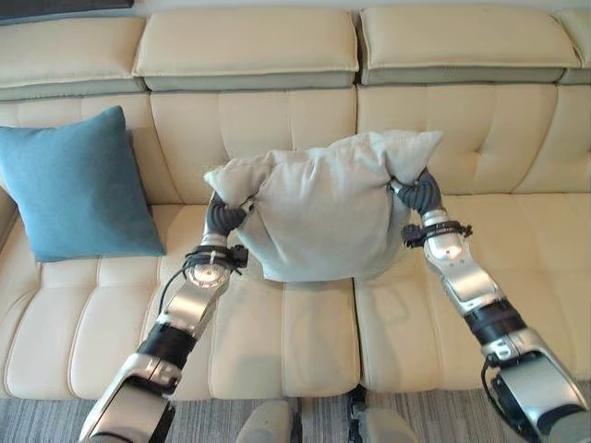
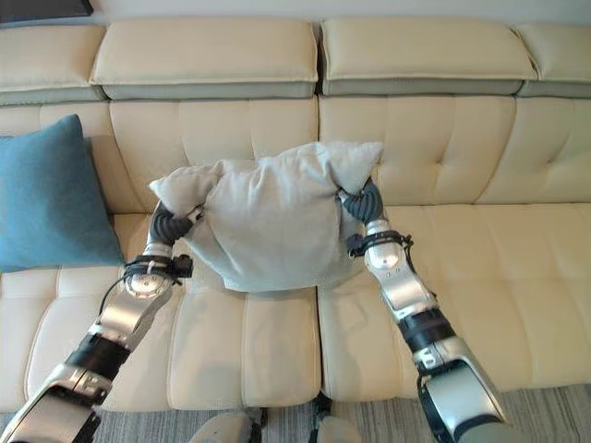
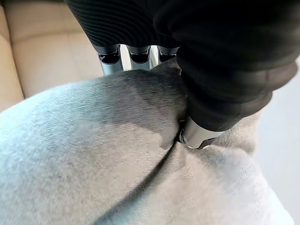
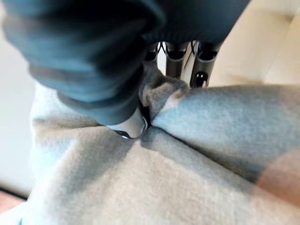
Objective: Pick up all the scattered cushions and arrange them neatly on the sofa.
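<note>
A pale grey cushion (image 1: pixel 319 217) hangs above the middle seat of the cream sofa (image 1: pixel 305 332), held between both hands. My left hand (image 1: pixel 224 217) grips its left corner, and in the left wrist view thumb and fingers (image 3: pixel 112 58) pinch the grey cloth (image 3: pixel 93 159). At the cushion's upper right corner my right hand (image 1: pixel 417 194) pinches the fabric (image 4: pixel 187 154) between thumb and fingers (image 4: pixel 176 58). A blue cushion (image 1: pixel 78 185) leans upright against the sofa back at the left.
The sofa's tufted backrest (image 1: pixel 462 138) and headrest pads (image 1: pixel 249 46) run behind the cushion. Bare seat (image 1: pixel 526 249) lies to the right. Grey carpet (image 1: pixel 416 415) shows along the sofa's front edge.
</note>
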